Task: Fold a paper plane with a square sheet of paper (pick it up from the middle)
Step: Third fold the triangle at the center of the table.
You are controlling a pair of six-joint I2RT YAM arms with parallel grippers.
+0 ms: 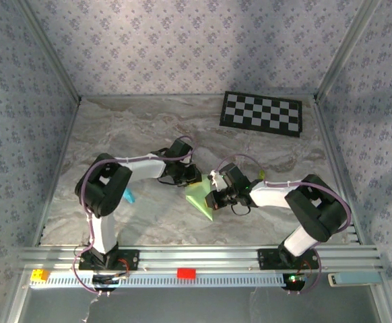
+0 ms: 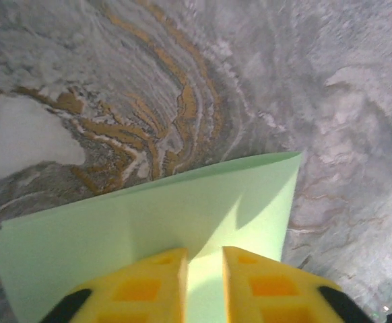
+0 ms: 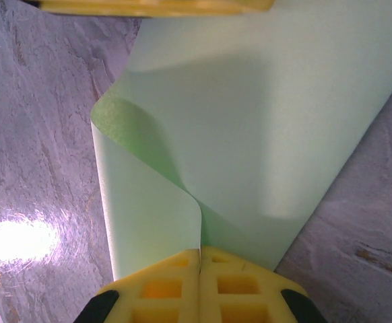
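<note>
The green paper (image 1: 200, 196) lies partly folded on the marble table (image 1: 142, 134), between both arms. The right gripper (image 3: 200, 254) is clamped on its curled edge, while the left gripper (image 2: 205, 256) stands slightly apart over another edge.

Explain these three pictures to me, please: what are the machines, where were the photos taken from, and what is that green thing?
Two robot arms are bolted at the near edge of a marble-patterned table. The wide picture comes from a camera above and behind them. The other two come from cameras on each wrist, looking past yellow fingers. The green thing is a square sheet of paper, partly folded, between the arms. The right gripper is shut on one edge, where the paper curls. The left gripper has a gap between its fingers, over the paper. A checkerboard lies at the far right, a small blue stick by the left arm.
</note>
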